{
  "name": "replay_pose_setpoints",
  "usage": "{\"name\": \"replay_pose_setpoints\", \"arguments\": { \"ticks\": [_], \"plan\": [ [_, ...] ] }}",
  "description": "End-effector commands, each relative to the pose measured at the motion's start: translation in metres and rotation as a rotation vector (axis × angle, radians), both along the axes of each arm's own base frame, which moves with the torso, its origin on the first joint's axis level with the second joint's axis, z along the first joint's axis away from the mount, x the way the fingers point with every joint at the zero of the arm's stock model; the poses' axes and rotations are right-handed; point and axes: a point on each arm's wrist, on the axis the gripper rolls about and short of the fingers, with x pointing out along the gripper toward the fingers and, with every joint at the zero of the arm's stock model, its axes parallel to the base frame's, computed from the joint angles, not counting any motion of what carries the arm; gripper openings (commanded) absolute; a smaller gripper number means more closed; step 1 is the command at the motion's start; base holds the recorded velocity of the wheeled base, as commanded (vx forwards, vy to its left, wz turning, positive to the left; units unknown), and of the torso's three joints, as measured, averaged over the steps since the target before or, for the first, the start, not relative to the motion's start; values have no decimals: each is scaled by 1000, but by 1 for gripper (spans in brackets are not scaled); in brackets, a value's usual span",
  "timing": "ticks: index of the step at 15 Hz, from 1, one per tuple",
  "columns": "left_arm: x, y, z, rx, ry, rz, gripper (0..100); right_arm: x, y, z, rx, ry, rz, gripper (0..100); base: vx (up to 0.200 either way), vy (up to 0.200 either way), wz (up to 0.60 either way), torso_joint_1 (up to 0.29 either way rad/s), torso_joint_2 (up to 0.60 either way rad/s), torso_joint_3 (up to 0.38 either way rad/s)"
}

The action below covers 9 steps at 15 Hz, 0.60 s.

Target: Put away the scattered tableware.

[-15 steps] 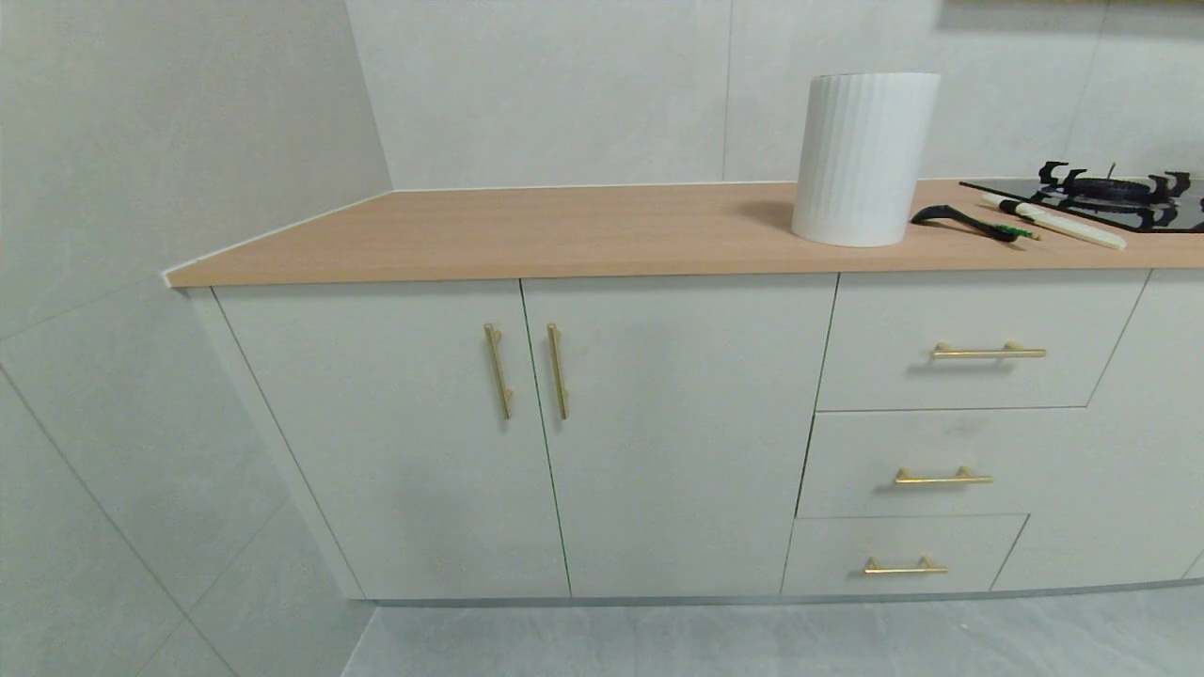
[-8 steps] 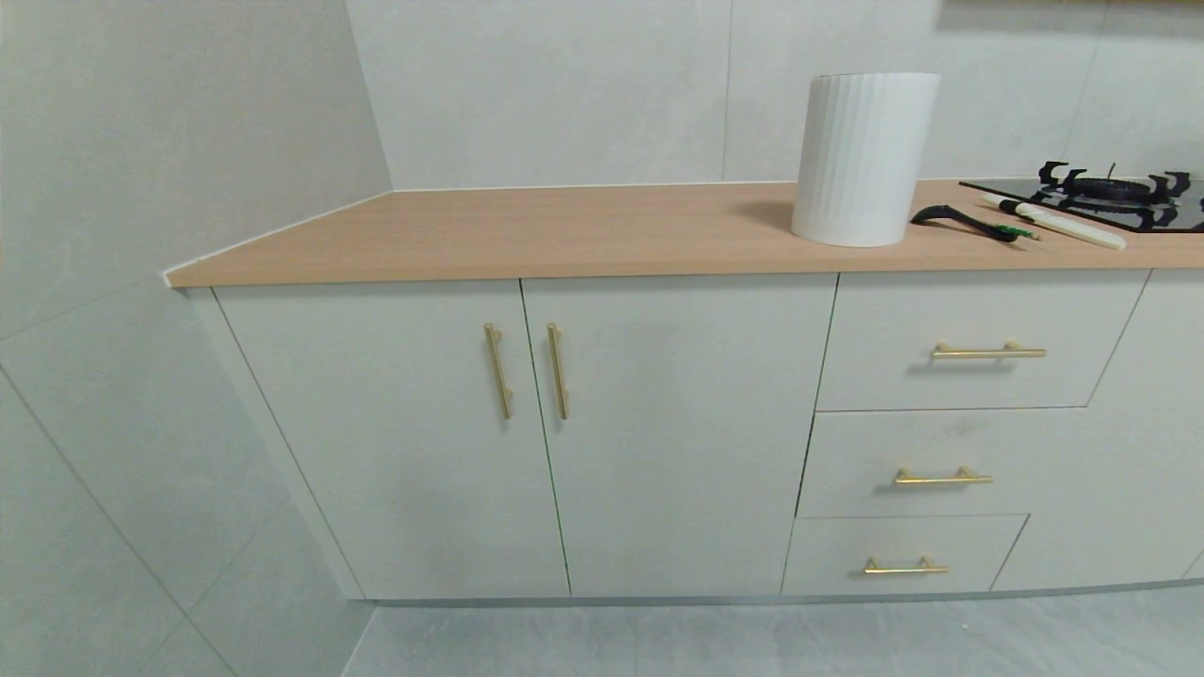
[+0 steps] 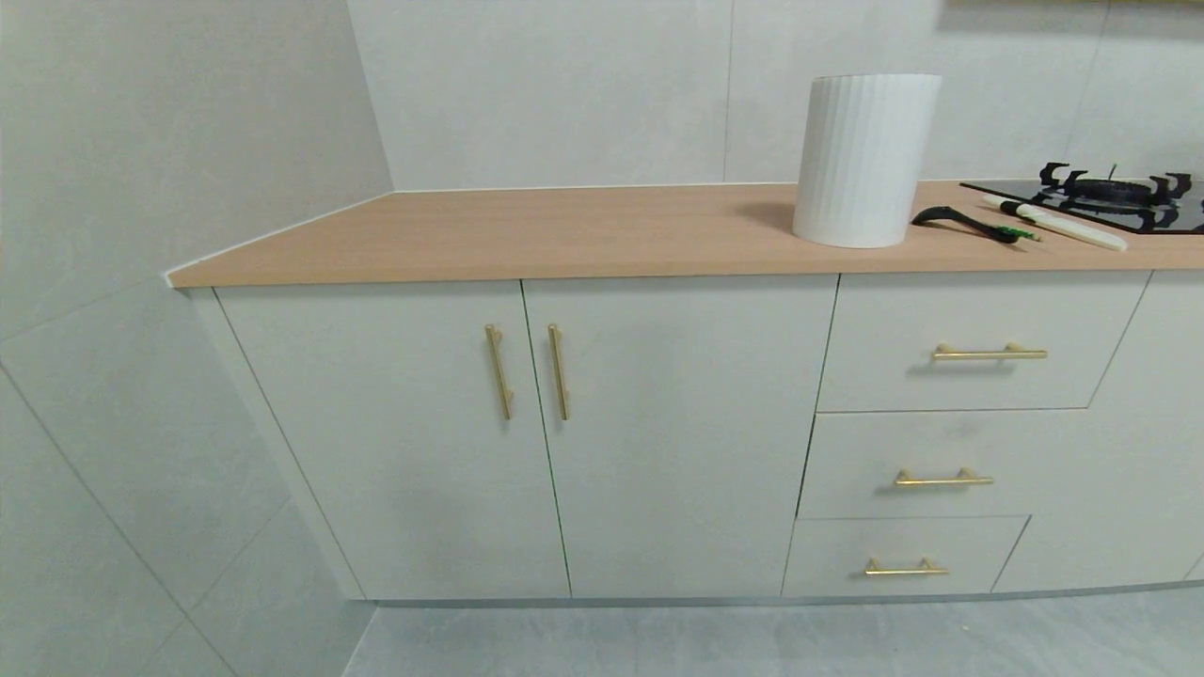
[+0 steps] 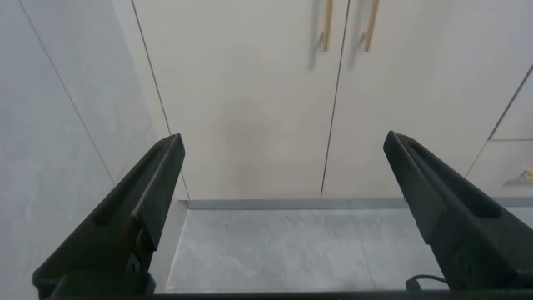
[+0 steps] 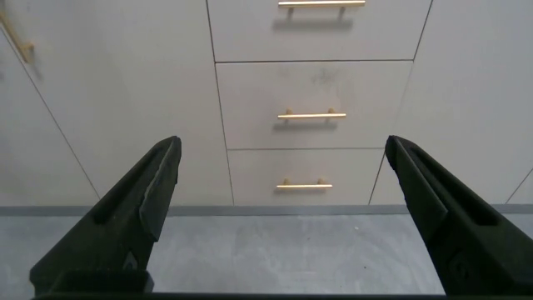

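On the wooden counter (image 3: 564,230), a tall white ribbed holder (image 3: 863,160) stands at the right. Beside it lie a black-handled utensil (image 3: 964,223) and a white-handled utensil (image 3: 1058,223) with a green-tipped piece (image 3: 1021,230), close to the hob. My left gripper (image 4: 283,167) hangs low, open, facing the cabinet doors (image 4: 333,92) with nothing between its fingers. My right gripper (image 5: 283,167) is also low and open, facing the drawers (image 5: 312,104), nothing held.
A black gas hob (image 3: 1110,193) sits at the counter's far right. Below are two doors with gold handles (image 3: 527,371) and three drawers (image 3: 941,414). A tiled wall (image 3: 141,282) closes in the left side. Grey floor (image 3: 752,639) lies in front.
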Motion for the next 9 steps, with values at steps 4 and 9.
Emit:
{"name": "replay_pose_setpoints", "arguments": {
  "ticks": [4,9],
  "plan": [
    [0,0,0,0,1,1,100,0,0,0,-1,1,1,100,0,-200,0,4,0,1],
    [0,0,0,0,1,1,100,0,0,0,1,1,-1,100,0,-200,0,4,4,3]
  ]
}}
